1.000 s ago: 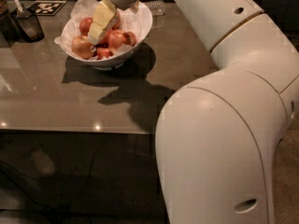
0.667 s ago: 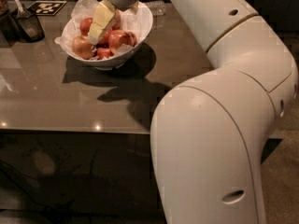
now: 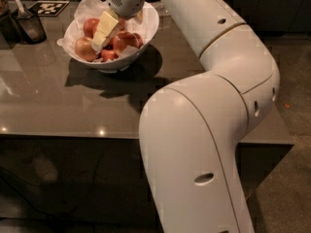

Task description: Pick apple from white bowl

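The white bowl [image 3: 148,25], lined with crinkled white paper, stands at the far left of the dark table. It holds several apples. A deep red apple [image 3: 127,40] lies at the middle right, another red apple [image 3: 89,26] at the left, and a paler apple [image 3: 83,48] at the front left. My gripper [image 3: 119,33] reaches down into the bowl from above. It is open, with one pale yellow finger [image 3: 105,30] lying among the apples and the other finger [image 3: 140,17] near the bowl's right wall. The deep red apple sits between them.
My white arm [image 3: 214,110] fills the right and the foreground and hides much of the table [image 3: 58,106]. A dark cup with a utensil [image 3: 28,24] stands left of the bowl. A black-and-white marker tag [image 3: 47,7] lies behind it.
The gripper has sunk slightly lower among the apples. The arm's elbow has shifted in the view. The bowl and apples have not moved.
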You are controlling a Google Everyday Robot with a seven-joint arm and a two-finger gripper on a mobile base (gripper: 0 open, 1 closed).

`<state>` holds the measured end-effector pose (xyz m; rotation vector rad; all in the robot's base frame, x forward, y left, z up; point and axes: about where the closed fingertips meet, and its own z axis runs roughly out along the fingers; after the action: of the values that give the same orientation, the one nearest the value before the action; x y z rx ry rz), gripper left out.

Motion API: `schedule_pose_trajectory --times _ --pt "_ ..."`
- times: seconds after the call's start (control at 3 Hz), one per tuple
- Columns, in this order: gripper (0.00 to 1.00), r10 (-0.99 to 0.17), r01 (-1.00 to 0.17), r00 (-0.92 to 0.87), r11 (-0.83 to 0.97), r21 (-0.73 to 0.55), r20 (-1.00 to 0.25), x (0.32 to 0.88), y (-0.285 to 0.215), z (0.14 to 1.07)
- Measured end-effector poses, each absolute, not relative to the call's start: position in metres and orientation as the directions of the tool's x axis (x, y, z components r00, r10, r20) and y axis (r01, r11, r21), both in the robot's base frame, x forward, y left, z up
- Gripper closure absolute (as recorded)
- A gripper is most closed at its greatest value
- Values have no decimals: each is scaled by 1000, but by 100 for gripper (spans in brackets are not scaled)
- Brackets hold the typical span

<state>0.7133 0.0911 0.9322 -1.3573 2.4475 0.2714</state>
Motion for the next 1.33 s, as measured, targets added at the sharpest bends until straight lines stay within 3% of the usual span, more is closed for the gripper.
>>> schedule_pose_trajectory --times 0.67,1.0,1.33 --pt "0 -759 -809 -549 588 -6 -350 728 49 914" --pt "18 -757 -810 -544 586 -9 -363 732 55 912" --pt "43 -757 -810 -543 586 -10 -364 733 55 912"
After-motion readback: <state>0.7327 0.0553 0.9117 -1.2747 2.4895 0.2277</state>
